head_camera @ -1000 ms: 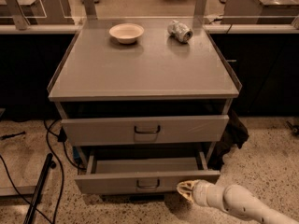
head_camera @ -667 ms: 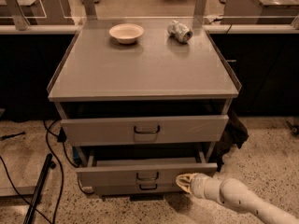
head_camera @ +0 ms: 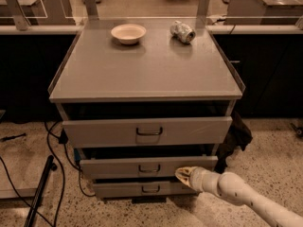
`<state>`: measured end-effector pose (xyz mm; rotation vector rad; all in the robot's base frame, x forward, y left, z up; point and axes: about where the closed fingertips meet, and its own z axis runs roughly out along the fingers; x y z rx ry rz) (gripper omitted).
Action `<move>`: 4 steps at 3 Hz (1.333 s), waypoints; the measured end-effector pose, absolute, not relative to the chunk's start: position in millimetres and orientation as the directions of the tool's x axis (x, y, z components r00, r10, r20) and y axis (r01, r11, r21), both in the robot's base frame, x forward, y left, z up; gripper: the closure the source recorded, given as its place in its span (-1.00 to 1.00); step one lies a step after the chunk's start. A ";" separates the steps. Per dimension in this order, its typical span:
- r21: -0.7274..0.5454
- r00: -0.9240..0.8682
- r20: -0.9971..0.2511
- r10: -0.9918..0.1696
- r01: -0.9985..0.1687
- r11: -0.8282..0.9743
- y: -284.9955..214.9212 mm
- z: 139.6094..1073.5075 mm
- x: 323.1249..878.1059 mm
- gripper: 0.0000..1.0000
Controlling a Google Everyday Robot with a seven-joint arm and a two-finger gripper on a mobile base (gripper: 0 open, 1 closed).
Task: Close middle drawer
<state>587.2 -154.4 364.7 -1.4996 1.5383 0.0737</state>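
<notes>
The middle drawer (head_camera: 118, 167) is the second of three grey fronts, with a small dark loop handle (head_camera: 149, 169) at its centre. It stands out only slightly from the cabinet, a little ahead of the lowest drawer (head_camera: 123, 189). My gripper (head_camera: 182, 175) reaches in from the lower right on a white arm (head_camera: 236, 193). Its tip is against the lower edge of the middle drawer's front, right of the handle. The taller top drawer (head_camera: 104, 132) stands out further above it.
The cabinet top (head_camera: 147, 65) carries a white bowl (head_camera: 128, 33) and a crushed can (head_camera: 182, 31) near its back edge. Cables (head_camera: 52, 141) and a dark pole (head_camera: 40, 188) lie on the floor at left. Dark cloth (head_camera: 235, 137) hangs at the cabinet's right side.
The middle drawer has slid back into the cabinet from well pulled out to nearly flush. My gripper has moved inward with its front.
</notes>
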 end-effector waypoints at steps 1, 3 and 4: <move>-0.551 0.208 -0.641 -0.739 -0.794 0.256 -150.2 362.6 606.0 1.00; -0.451 0.178 -0.650 -0.739 -0.873 0.186 -143.2 367.2 585.2 1.00; -0.291 0.122 -0.670 -0.732 -0.951 0.107 -146.1 369.5 530.3 1.00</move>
